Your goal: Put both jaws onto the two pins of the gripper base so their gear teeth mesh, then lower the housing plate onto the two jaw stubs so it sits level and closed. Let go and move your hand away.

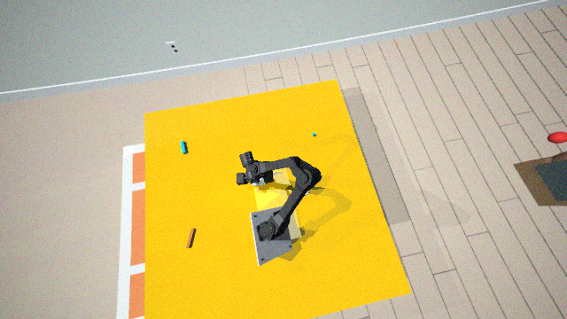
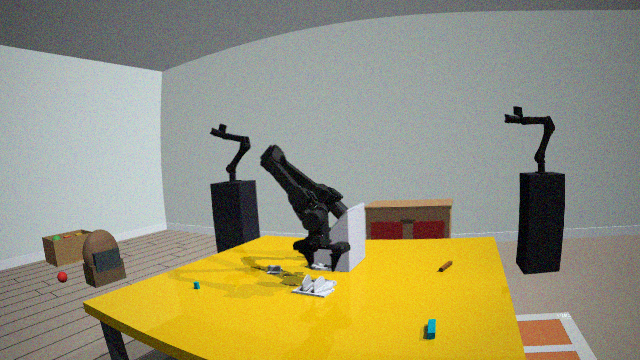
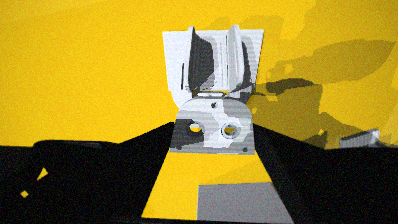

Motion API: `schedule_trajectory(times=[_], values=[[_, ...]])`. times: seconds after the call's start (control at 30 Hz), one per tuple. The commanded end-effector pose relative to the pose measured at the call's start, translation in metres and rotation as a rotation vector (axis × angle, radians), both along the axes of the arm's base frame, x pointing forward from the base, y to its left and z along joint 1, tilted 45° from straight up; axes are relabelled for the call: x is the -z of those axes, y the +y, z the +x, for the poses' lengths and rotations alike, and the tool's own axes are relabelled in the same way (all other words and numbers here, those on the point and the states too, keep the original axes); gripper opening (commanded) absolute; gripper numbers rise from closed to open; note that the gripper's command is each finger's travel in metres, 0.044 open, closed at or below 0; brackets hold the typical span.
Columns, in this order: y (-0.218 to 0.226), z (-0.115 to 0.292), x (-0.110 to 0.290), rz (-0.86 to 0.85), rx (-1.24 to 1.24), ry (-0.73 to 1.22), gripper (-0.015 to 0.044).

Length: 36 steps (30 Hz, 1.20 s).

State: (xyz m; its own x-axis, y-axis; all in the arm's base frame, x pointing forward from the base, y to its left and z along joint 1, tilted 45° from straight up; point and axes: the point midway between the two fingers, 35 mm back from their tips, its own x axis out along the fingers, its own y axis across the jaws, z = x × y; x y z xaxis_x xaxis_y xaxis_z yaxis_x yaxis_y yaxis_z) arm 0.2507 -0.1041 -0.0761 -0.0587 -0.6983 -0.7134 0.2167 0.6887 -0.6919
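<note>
The white housing plate (image 3: 213, 145) (image 2: 320, 266) has two round holes. My gripper (image 3: 210, 126) (image 2: 324, 266) is shut on it, one finger at each side edge. The plate looks roughly level. The gripper base (image 3: 172, 70) (image 2: 311, 293) lies on the table just beyond the held plate. Two upright white jaws, the left jaw (image 3: 201, 62) and the right jaw (image 3: 235, 57), stand side by side on the base. The plate's far edge overlaps the base's near end in the wrist view; the pins, teeth and stubs are not clearly visible, nor is the plate's exact height.
A small grey part (image 3: 361, 139) (image 2: 274, 269) lies beside the base. On the yellow table (image 1: 213, 283) are a cyan block (image 1: 183, 147) (image 2: 431, 329), a small cyan piece (image 1: 314, 134) (image 2: 196, 285) and a brown bar (image 1: 190, 238) (image 2: 445, 266). The arm's grey mounting plate (image 1: 270, 251) is behind the gripper.
</note>
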Motion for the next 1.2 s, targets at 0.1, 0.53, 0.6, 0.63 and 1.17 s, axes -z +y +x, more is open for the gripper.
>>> schedule_trajectory(times=[0.1, 0.53, 0.6, 0.63, 1.17], values=[[-0.009, -0.006, 0.011, -0.003, 0.0, 0.019, 0.0351], [-0.025, -0.01, 0.025, -0.007, 0.001, 0.019, 0.0351], [-0.026, -0.01, 0.026, -0.008, 0.002, 0.019, 0.0351], [-0.026, -0.01, 0.026, -0.008, 0.002, 0.019, 0.0351], [-0.026, -0.01, 0.026, -0.008, 0.002, 0.019, 0.0351]])
